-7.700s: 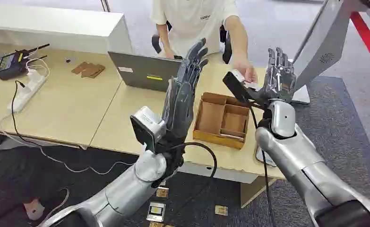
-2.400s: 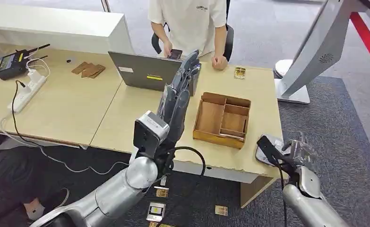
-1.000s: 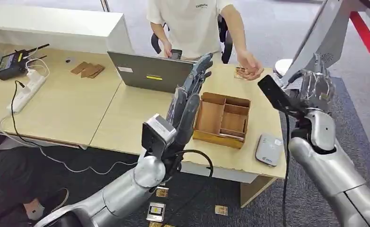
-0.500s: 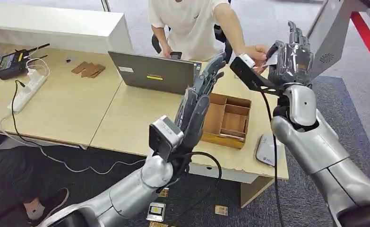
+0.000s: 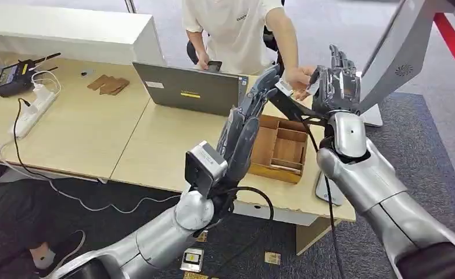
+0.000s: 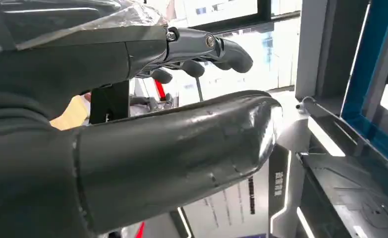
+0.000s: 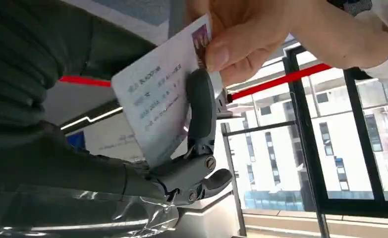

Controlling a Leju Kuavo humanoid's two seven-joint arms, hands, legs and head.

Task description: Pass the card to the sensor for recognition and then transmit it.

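Right hand [image 5: 336, 87] pinches card [image 7: 163, 106]; person's hand [image 7: 251, 34] grips edge.

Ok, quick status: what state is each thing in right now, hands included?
Card: upright, between the right hand's fingers, the person's hand pinching its other end.
Right hand: raised, gripping the card.
Left hand: raised, fingers straight, holding nothing.
Laptop: open, facing the person.
Tray: on the table, compartments mostly bare.
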